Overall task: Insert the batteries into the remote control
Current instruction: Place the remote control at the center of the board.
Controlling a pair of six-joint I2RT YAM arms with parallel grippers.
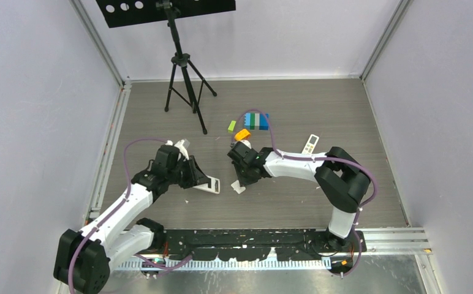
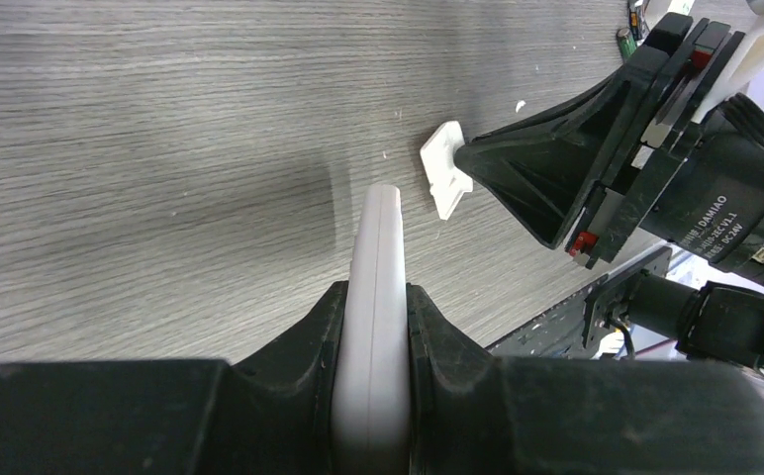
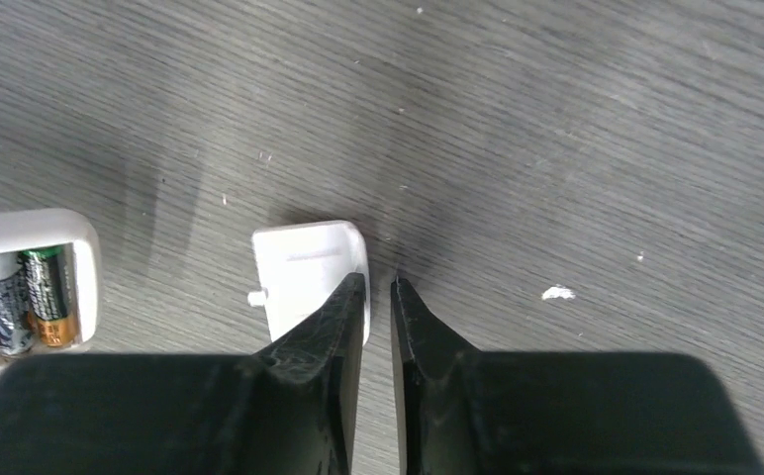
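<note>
Your left gripper [image 2: 376, 297] is clamped on the slim white plastic remote control [image 2: 378, 223], gripping it by its front and back faces. Both small dark cylinder batteries [image 3: 47, 295] already sit side by side in its open compartment (one has a green-and-orange label). Your right gripper [image 3: 378, 285] has its fingers pinched almost together on nothing. Its tips are down at the edge of the loose white battery cover [image 3: 304, 259], which lies flat on the grey wood-grain table [image 3: 576, 129].

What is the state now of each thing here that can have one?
Left gripper: shut on the remote.
Remote: compartment open.
Batteries: two seated in the compartment.
Battery cover: off, lying on the table.
Right gripper: nearly shut, empty, tip beside the cover.
Second remote: lying apart, untouched.
</note>
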